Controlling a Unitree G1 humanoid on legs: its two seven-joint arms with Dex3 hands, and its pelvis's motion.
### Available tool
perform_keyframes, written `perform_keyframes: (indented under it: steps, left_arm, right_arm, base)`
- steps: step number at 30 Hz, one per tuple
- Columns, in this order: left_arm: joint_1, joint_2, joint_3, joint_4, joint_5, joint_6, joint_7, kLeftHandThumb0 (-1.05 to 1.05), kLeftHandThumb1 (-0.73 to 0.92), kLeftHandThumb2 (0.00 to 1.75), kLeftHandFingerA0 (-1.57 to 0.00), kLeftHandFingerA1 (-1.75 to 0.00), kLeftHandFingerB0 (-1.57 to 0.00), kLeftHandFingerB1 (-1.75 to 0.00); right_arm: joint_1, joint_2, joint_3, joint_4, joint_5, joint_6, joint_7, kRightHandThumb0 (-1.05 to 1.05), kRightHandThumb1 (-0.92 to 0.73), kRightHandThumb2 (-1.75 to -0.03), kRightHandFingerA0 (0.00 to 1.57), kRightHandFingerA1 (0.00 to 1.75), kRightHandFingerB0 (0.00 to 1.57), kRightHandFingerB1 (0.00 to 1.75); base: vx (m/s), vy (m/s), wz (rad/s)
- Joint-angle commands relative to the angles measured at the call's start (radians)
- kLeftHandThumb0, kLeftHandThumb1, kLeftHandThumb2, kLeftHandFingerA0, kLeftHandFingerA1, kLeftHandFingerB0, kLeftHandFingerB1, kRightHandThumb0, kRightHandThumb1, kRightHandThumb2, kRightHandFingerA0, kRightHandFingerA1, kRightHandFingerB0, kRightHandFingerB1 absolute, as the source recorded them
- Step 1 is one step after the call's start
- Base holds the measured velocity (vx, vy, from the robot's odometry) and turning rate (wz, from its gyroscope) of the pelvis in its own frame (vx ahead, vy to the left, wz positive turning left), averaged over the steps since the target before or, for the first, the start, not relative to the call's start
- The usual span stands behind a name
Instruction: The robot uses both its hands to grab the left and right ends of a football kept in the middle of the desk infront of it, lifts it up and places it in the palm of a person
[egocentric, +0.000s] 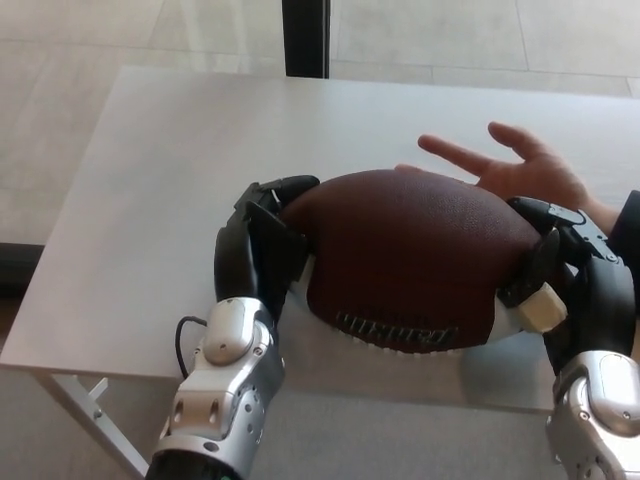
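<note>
Head view of the desk (150, 200): you are looking down at the brown football (405, 260), which is lying lengthwise from left to right above the near middle of the pale desk, its white laces and printed lettering facing the near side. Your left hand (258, 250) is pressing against the ball's left end, with its black fingers (290, 188) curling over the upper left shoulder of the ball, so this hand is holding the football. Your right hand (572, 275) is doing the same at the right end, its fingers (545, 212) wrapping over the top right of the ball and its pale thumb pad lying against the white stripe there. A person's hand (520, 170) is reaching in from the right at the far side of the ball, palm up and fingers spread, just behind the football's upper right edge; whether ball and palm are touching cannot be told. A dark post (305, 35) is standing beyond the desk's far edge.
</note>
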Motion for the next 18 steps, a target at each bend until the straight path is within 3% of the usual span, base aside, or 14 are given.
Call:
perform_keyframes:
  steps: [1, 2, 3, 4, 5, 6, 7, 10, 12, 13, 14, 16, 17, 18]
  left_arm:
    - [-0.211, -0.257, -0.129, 0.09, -0.008, 0.209, -0.083, -0.07, 0.84, 1.37, -1.01, -1.75, -0.68, -1.75]
    - [-0.274, -0.243, -0.106, 0.073, -0.012, 0.24, -0.054, -0.04, 0.87, 1.31, -0.93, -1.75, -0.65, -1.75]
    - [-0.306, -0.232, -0.086, 0.067, -0.025, 0.263, -0.044, 0.04, 0.87, 1.27, -0.98, -1.75, -0.73, -1.64]
    - [-0.342, -0.212, -0.073, 0.067, -0.031, 0.279, -0.052, -0.02, 0.83, 1.37, -1.0, -1.18, -0.91, -1.13]
    - [-0.391, -0.187, -0.043, 0.07, -0.052, 0.301, -0.063, -0.12, 0.75, 1.09, -0.91, -1.75, -0.74, -1.75]
    - [-0.421, -0.17, -0.025, 0.078, -0.064, 0.307, -0.077, -0.18, 0.63, 1.18, -1.23, -1.5, -1.07, -1.39]
    - [-0.448, -0.155, -0.011, 0.089, -0.072, 0.312, -0.092, -0.13, 0.64, 1.09, -0.98, -1.75, -0.76, -1.72]
    - [-0.535, -0.094, 0.001, 0.113, -0.061, 0.349, -0.136, -0.22, 0.72, 0.88, -0.93, -1.75, -0.72, -1.68]
    - [-0.63, -0.065, 0.071, 0.125, -0.133, 0.439, -0.125, -0.24, 0.65, 0.92, -1.18, -1.71, -0.8, -1.4]
    - [-0.638, -0.057, 0.072, 0.124, -0.133, 0.42, -0.142, -0.17, 0.58, 1.11, -1.01, -1.75, -0.89, -1.5]
    - [-0.668, -0.04, 0.059, 0.135, -0.108, 0.428, -0.143, -0.27, 0.53, 1.12, -1.27, -1.42, -1.08, -1.29]
    - [-0.694, -0.004, 0.009, 0.144, -0.04, 0.407, -0.177, -0.21, 0.48, 1.15, -1.25, -1.43, -1.07, -1.31]
    - [-0.704, 0.007, 0.005, 0.15, -0.038, 0.392, -0.204, -0.1, 0.44, 1.32, -0.93, -1.75, -0.85, -1.57]
    - [-0.731, 0.016, 0.012, 0.155, -0.04, 0.412, -0.194, -0.11, 0.42, 1.3, -0.93, -1.75, -0.87, -1.58]
  right_arm:
    - [-0.245, 0.076, 0.1, 0.012, 0.087, 0.102, 0.116, -0.17, -0.7, -1.31, 1.21, 1.27, 1.18, 1.26]
    - [-0.308, 0.073, 0.071, 0.003, 0.109, 0.144, 0.105, -0.3, -0.57, -1.29, 1.11, 1.75, 0.8, 1.71]
    - [-0.343, 0.077, 0.051, 0.0, 0.119, 0.179, 0.088, -0.28, -0.61, -1.2, 1.09, 1.75, 0.76, 1.69]
    - [-0.383, 0.088, 0.02, -0.003, 0.145, 0.213, 0.068, -0.25, -0.63, -1.14, 1.07, 1.75, 0.78, 1.63]
    - [-0.438, 0.085, -0.012, -0.002, 0.173, 0.246, 0.058, -0.22, -0.66, -1.09, 1.04, 1.75, 0.81, 1.56]
    - [-0.473, 0.084, -0.032, -0.003, 0.186, 0.27, 0.049, -0.21, -0.66, -1.07, 1.01, 1.75, 0.78, 1.55]
    - [-0.504, 0.085, -0.049, -0.003, 0.195, 0.294, 0.036, -0.19, -0.64, -1.08, 1.01, 1.75, 0.78, 1.52]
    - [-0.598, 0.089, -0.094, 0.003, 0.213, 0.344, 0.003, -0.19, -0.54, -1.21, 1.01, 1.74, 0.83, 1.49]
    - [-0.691, 0.094, -0.141, 0.022, 0.241, 0.367, -0.024, -0.18, -0.45, -1.34, 1.03, 1.75, 0.84, 1.51]
    - [-0.713, 0.097, -0.152, 0.029, 0.245, 0.369, -0.029, -0.14, -0.45, -1.38, 1.03, 1.75, 0.85, 1.52]
    - [-0.742, 0.097, -0.166, 0.038, 0.249, 0.376, -0.037, -0.13, -0.47, -1.36, 1.03, 1.75, 0.85, 1.52]
    - [-0.78, 0.108, -0.196, 0.05, 0.271, 0.386, -0.054, -0.16, -0.5, -1.29, 1.01, 1.75, 0.81, 1.5]
    - [-0.804, 0.108, -0.213, 0.06, 0.281, 0.393, -0.06, -0.17, -0.53, -1.28, 1.01, 1.75, 0.8, 1.51]
    - [-0.84, 0.109, -0.236, 0.079, 0.294, 0.398, -0.075, -0.17, -0.53, -1.26, 1.02, 1.75, 0.83, 1.52]
  base:
    - [0.0, 0.0, 0.0]
    - [0.0, 0.0, 0.0]
    - [0.0, 0.0, 0.0]
    - [0.0, 0.0, 0.0]
    - [0.0, 0.0, 0.0]
    - [0.0, 0.0, 0.0]
    - [0.0, 0.0, 0.0]
    - [0.0, 0.0, 0.0]
    - [0.0, 0.0, 0.0]
    - [0.0, 0.0, 0.0]
    - [0.0, 0.0, 0.0]
    - [0.0, 0.0, 0.0]
    - [0.0, 0.0, 0.0]
    - [0.0, 0.0, 0.0]
